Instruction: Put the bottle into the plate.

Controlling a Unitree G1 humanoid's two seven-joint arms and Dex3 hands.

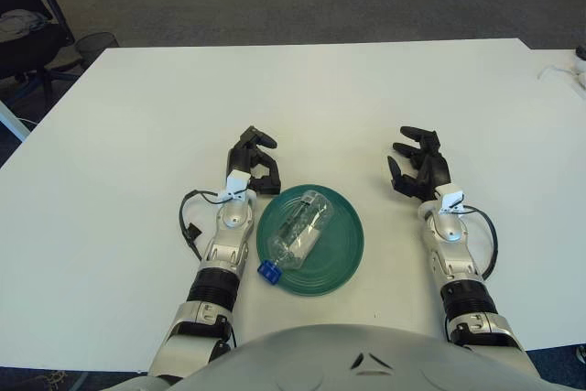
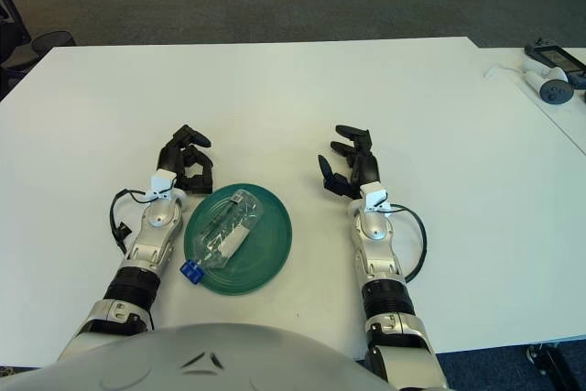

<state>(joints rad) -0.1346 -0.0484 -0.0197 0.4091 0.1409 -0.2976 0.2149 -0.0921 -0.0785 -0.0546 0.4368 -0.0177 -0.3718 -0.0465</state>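
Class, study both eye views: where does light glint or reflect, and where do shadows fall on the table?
Left eye view: pale highlights streak the clear bottle lying in the green plate; the white table is evenly lit, with no harsh glare. Right eye view: only soft, faint shadows hug the left robot hand and the right robot hand.

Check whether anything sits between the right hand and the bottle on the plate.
Nothing visible does. The bottle already lies in the green plate, and only bare white table separates it from the right hand. The left hand shows at the plate's upper left edge.
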